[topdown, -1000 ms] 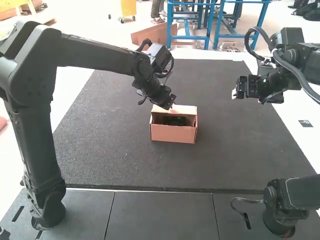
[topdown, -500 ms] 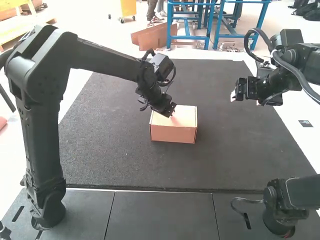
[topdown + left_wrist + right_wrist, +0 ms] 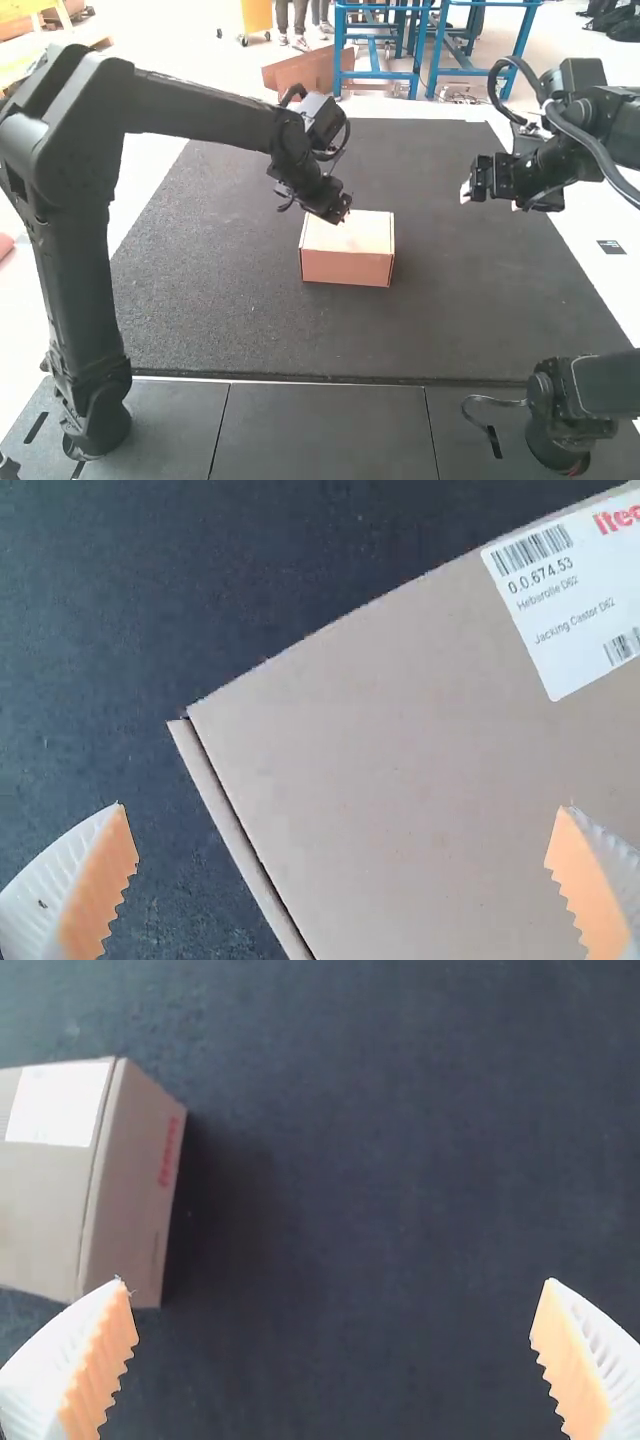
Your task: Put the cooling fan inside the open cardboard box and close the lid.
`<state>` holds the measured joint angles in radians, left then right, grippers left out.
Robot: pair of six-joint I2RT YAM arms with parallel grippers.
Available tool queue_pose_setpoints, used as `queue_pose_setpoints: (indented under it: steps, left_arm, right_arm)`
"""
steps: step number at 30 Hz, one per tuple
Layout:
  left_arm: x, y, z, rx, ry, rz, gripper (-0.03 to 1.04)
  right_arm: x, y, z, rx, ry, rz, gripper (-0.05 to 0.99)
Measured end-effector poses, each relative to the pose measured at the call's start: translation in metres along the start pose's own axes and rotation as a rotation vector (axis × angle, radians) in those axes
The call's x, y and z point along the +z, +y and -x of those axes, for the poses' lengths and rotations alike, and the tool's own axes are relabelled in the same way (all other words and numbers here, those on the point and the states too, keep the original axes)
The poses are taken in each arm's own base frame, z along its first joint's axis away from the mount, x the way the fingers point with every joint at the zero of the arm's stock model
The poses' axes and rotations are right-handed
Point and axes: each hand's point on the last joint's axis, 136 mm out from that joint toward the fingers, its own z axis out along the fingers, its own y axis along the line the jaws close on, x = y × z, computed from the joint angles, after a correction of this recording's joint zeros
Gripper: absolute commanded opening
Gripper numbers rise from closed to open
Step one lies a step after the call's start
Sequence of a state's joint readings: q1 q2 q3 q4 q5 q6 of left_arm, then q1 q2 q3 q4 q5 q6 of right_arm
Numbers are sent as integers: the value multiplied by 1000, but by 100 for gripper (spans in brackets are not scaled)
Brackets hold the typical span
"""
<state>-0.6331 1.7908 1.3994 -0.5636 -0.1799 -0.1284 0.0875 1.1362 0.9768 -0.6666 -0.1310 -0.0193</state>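
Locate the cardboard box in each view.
High view: cardboard box mid-mat, lid shut, by the left gripper.
Left wrist view: cardboard box lid close up, one corner showing.
Right wrist view: cardboard box farther off, near one finger.
Shared: black mat; white label in both wrist views.

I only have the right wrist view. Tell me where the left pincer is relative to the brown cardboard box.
Observer: High view: the left pincer is over the far left corner of the closed brown cardboard box.
Operator: Report its fingers.
Observer: Left wrist view: white ribbed fingers spread wide above the lid, holding nothing.
Operator: Now my arm.
Observer: The right pincer hangs above the black mat, well right of the box.
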Motion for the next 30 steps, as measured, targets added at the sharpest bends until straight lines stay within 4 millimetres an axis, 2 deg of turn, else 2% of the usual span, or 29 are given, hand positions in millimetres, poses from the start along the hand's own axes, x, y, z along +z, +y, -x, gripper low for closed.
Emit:
queue_pose_setpoints:
  steps: [4, 6, 8, 12, 19, 22, 25, 30]
  left_arm:
    - [-51, 21, 50, -52, -164, 11, 97]
    - [-76, 37, 66, -84, -233, 27, 97]
    - [-96, 55, 74, -114, -279, 47, 97]
    - [-118, 84, 78, -162, -330, 86, 97]
    - [-127, 106, 66, -204, -378, 89, 97]
    - [-140, 111, 68, -212, -459, 91, 97]
    - [-164, 118, 72, -215, -567, 101, 97]
    - [-196, 138, 53, -234, -681, 159, 97]
  right_arm:
    - [0, 1, 13, -6, -51, 5, 91]
    - [-2, 2, 23, -11, -91, 7, 91]
    - [-5, 3, 36, -17, -138, 11, 91]
    - [-17, 6, 67, -34, -263, 18, 91]
    - [-50, 13, 108, -64, -487, 31, 91]
    - [-59, 14, 112, -64, -542, 34, 91]
    - [-62, 14, 109, -59, -566, 38, 91]
    - [-67, 14, 101, -59, -602, 40, 91]
